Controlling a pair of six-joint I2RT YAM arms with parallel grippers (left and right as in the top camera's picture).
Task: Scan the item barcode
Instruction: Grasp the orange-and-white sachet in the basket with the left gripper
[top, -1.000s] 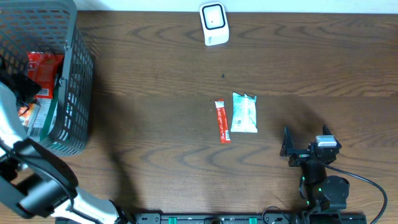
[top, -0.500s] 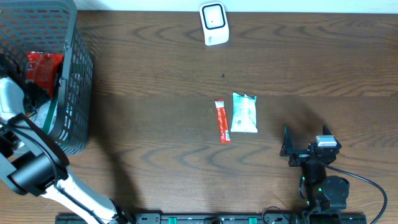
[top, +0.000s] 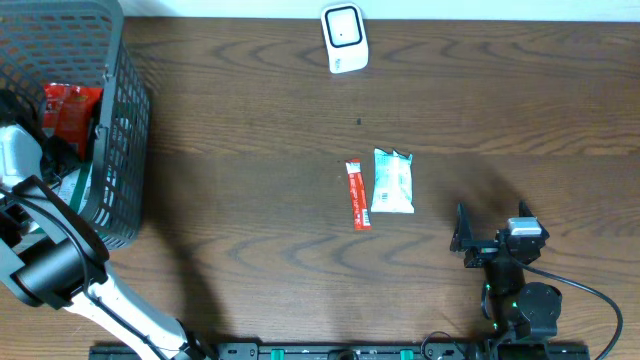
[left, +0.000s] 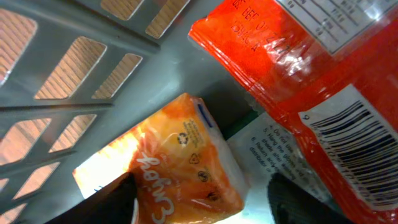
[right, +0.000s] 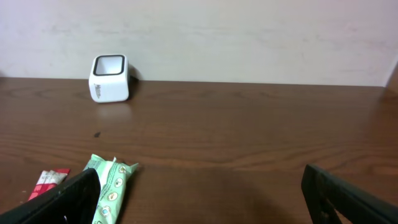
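Note:
My left gripper (left: 202, 200) is down inside the grey basket (top: 122, 120). Its jaws stand open astride an orange packet (left: 180, 158); the left finger (left: 109, 202) lies against the packet and the right finger (left: 298, 199) stands a little off it. A red packet (left: 323, 74) with a barcode showing lies beside it, over a white packet (left: 264, 143). The white scanner (top: 343, 38) stands at the table's far edge. Near the front right my right gripper (top: 463, 238) rests open with nothing in it.
A green packet (top: 392, 181) and a red stick packet (top: 357, 195) lie side by side mid-table, left of the right gripper. The basket's slatted wall (left: 93, 68) is close to the left gripper's left side. The left arm (top: 30, 230) reaches over the basket's front rim.
The left arm has dropped deeper into the basket and its jaws have narrowed around the orange packet. The right arm and the packets on the table have not moved.

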